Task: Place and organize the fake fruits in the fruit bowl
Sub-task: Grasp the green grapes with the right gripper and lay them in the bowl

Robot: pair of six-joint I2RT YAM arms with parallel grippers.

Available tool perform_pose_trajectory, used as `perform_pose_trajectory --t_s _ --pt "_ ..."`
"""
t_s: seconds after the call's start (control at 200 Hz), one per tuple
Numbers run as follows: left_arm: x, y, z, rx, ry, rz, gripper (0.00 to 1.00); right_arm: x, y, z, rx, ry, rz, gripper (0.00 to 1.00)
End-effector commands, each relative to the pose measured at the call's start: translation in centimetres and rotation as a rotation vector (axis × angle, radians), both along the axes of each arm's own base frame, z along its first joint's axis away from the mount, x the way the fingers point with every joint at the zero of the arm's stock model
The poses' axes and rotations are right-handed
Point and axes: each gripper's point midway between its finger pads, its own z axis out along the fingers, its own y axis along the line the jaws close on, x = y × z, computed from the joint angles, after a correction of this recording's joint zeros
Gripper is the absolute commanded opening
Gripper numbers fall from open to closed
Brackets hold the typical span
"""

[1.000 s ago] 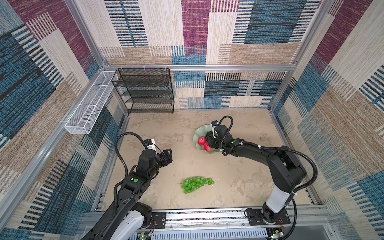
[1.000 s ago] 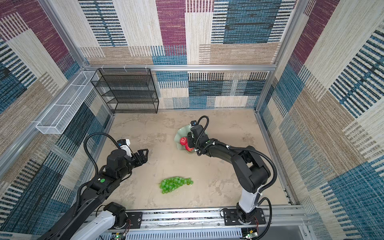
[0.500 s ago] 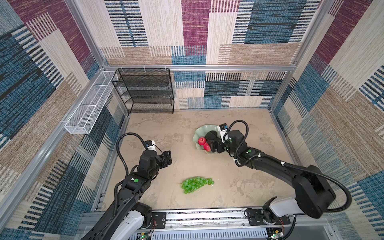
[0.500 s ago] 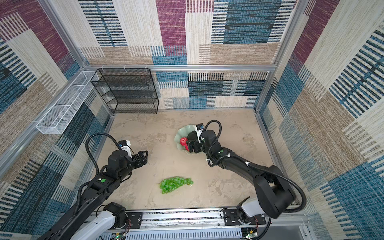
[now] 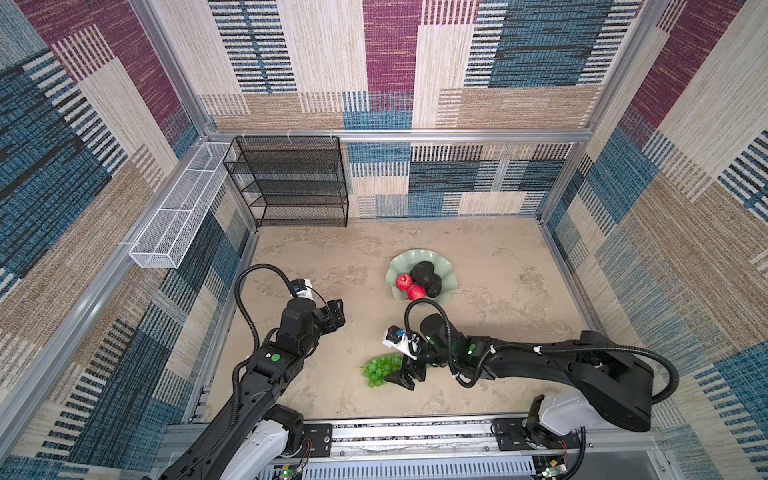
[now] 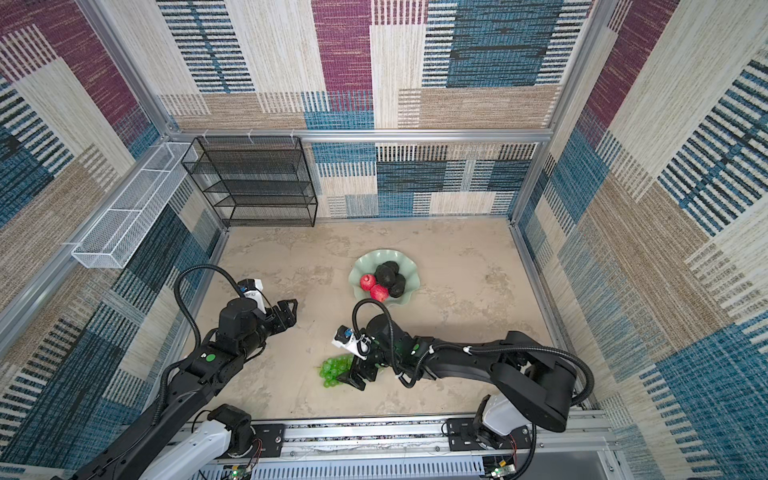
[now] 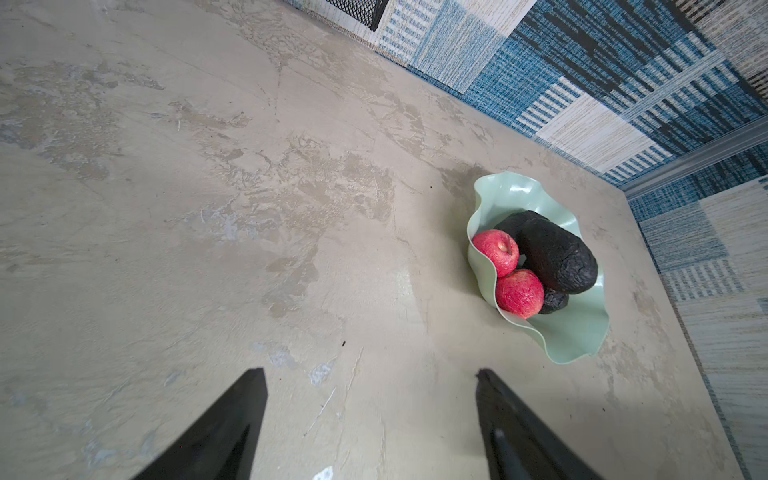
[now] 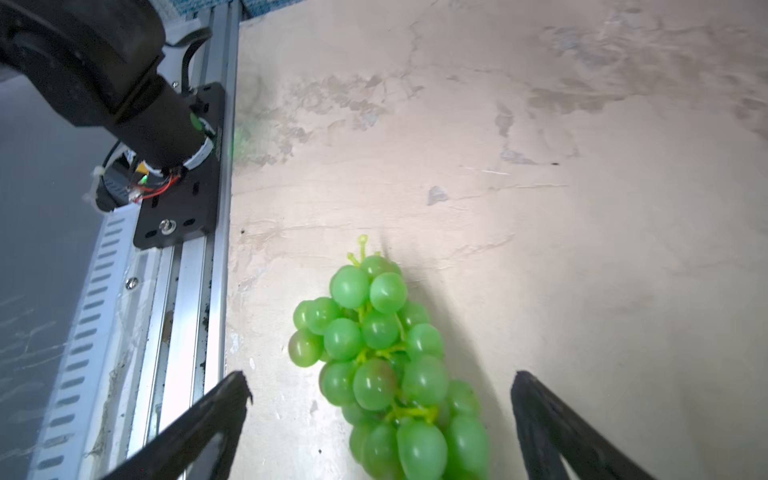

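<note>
Closest to the front rail (image 5: pixel 415 434), the bunch of grapes (image 5: pixel 379 370) lies on the beige table (image 5: pixel 498 266). Its round berries are bright green and slightly translucent, on a thin green stem (a few carry a faint reddish blush in the right wrist view). The right gripper (image 8: pixel 380 379) is low over one end of the bunch. Its jaws are spread wide to either side and it has hold of nothing; whether a finger touches a berry cannot be told.

Farther in and to the left, the left gripper (image 7: pixel 370 372) hovers over bare table, jaws well apart and empty.

Beyond both sits the fruit bowl (image 7: pixel 573 332), pale mint green and glossy with a wavy rim. Inside it, a red apple (image 7: pixel 496 252) touches a second apple (image 7: pixel 519 293) at the near-left side. Three black, bumpy-skinned avocados (image 5: pixel 420 274) are piled against them.

A black mesh rack (image 5: pixel 291 183) stands at the back wall.
</note>
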Motion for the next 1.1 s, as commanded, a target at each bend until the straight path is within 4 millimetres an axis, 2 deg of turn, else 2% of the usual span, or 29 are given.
perform_pose_trajectory --t_s 0.0,0.145,0.25,0.301,0.446,0.536,0.656,0.822,0.957,1.032,1.097 --pt "-0.1 0.6 0.5 0.010 -0.021 0.023 0.82 -0.1 1.1 -0.9 -0.017 -0.048 0.040 1.00" --pt "-0.5 1.1 0.5 0.012 -0.028 0.043 0.83 0.3 1.5 -3.1 -0.073 -0.023 0.012 0.98" --pt "-0.5 1.2 0.5 0.015 -0.028 0.046 0.83 0.7 1.5 -4.2 -0.089 -0.012 -0.016 0.92" --pt "-0.5 1.3 0.5 0.018 -0.026 0.046 0.83 1.1 1.4 -4.4 -0.088 -0.012 -0.045 0.86" --pt "-0.4 1.3 0.4 0.021 -0.023 0.047 0.83 1.7 1.2 -4.7 -0.069 0.002 -0.109 0.56" --pt "-0.4 1.4 0.3 0.023 -0.022 0.051 0.83 2.8 0.8 -4.2 -0.047 -0.012 -0.192 0.47" --pt "-0.4 1.4 0.0 0.025 -0.013 0.051 0.83 4.4 0.4 -1.2 0.057 -0.016 -0.269 0.42" --pt "-0.6 1.6 0.0 0.031 -0.011 0.056 0.83 7.5 -1.2 6.1 0.219 -0.047 -0.378 0.41" --pt "-0.6 1.8 0.1 0.031 -0.016 0.062 0.83 11.3 -3.5 11.4 0.258 -0.110 -0.489 0.41" --pt "-0.6 1.8 0.0 0.029 -0.018 0.064 0.83 14.1 -5.3 12.9 0.249 -0.128 -0.565 0.41" --pt "-0.6 1.8 0.0 0.029 -0.017 0.062 0.83 16.5 -6.6 13.4 0.238 -0.154 -0.622 0.41"
